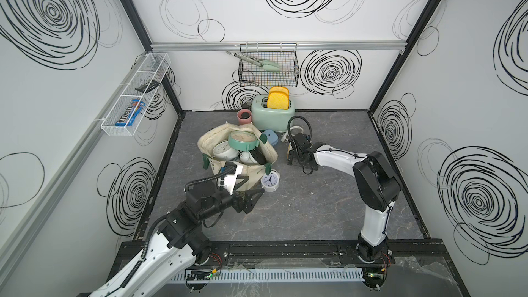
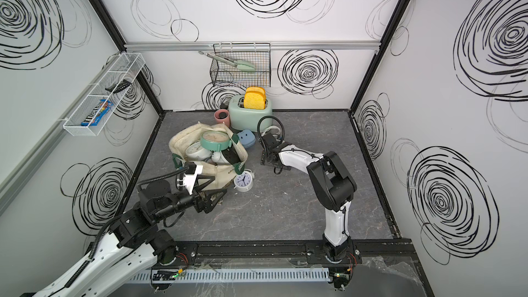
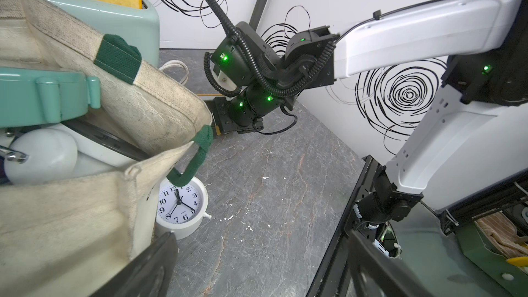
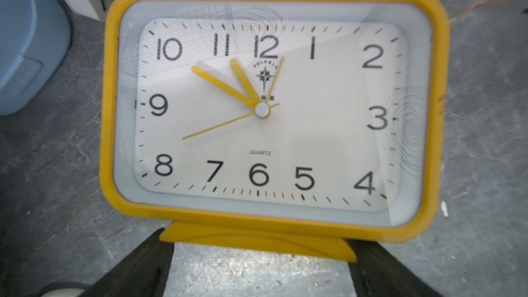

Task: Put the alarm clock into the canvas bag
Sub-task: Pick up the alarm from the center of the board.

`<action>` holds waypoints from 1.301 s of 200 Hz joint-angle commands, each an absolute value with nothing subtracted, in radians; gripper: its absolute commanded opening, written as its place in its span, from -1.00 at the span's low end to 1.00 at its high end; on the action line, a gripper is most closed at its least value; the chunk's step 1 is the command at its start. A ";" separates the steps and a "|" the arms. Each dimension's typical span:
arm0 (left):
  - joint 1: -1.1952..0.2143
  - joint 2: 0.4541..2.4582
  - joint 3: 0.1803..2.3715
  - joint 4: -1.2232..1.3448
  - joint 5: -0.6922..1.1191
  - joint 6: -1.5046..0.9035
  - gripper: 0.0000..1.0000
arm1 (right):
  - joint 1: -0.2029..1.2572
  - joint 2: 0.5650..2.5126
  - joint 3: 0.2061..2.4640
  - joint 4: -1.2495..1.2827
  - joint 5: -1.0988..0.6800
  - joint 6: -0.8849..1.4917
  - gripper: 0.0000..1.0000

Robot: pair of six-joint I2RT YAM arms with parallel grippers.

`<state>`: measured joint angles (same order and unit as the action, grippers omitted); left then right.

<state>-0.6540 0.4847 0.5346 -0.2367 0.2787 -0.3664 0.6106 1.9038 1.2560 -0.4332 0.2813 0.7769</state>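
- In both top views I am watching the canvas bag (image 1: 213,138) (image 2: 183,138) standing open at 10 o'clock on the marbled grey table (image 1: 328,210). Its cream cloth is slumping, and it is holding a round mint clock (image 1: 243,140) lying across paler clocks.
- A white alarm clock (image 1: 270,180) is sitting outside, against the bag's 4 o'clock corner. The yellow alarm clock (image 1: 289,148) is lying at the bag's 3 o'clock, mostly hidden under the right gripper (image 1: 294,158).
- At 12 o'clock the mint toaster (image 1: 273,117) is holding two yellow slices. The wire basket (image 1: 285,80) above it is carrying tongs (image 1: 257,60), and the mesh shelf (image 1: 114,130) at 9 o'clock is holding an M&M's packet (image 1: 130,115).
- The left gripper (image 1: 251,187) is hovering by the bag's near face.
- Left wrist: the bag's coarse weave and dark green webbing handles are filling the left of the view. The smooth round white clock is sitting just beside the bag wall, and the left gripper's jaws are standing released with nothing between them.
- Right wrist: the yellow clock is showing a glossy rounded-rectangle frame and a face reading "POLARIS" and "QUARTZ". The right gripper's jaws are spread wide, flanking its foot; I cannot tell whether they are touching it.
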 commanded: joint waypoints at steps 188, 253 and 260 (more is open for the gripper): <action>-0.651 0.477 0.529 -0.194 0.275 -0.351 0.92 | 0.578 2.008 1.351 -0.488 0.307 0.863 0.98; -0.652 0.476 0.529 -0.196 0.274 -0.351 0.92 | 0.567 2.011 1.340 -0.458 0.312 0.824 0.88; -0.652 0.476 0.529 -0.194 0.275 -0.351 0.92 | 0.565 2.010 1.338 -0.457 0.307 0.822 0.85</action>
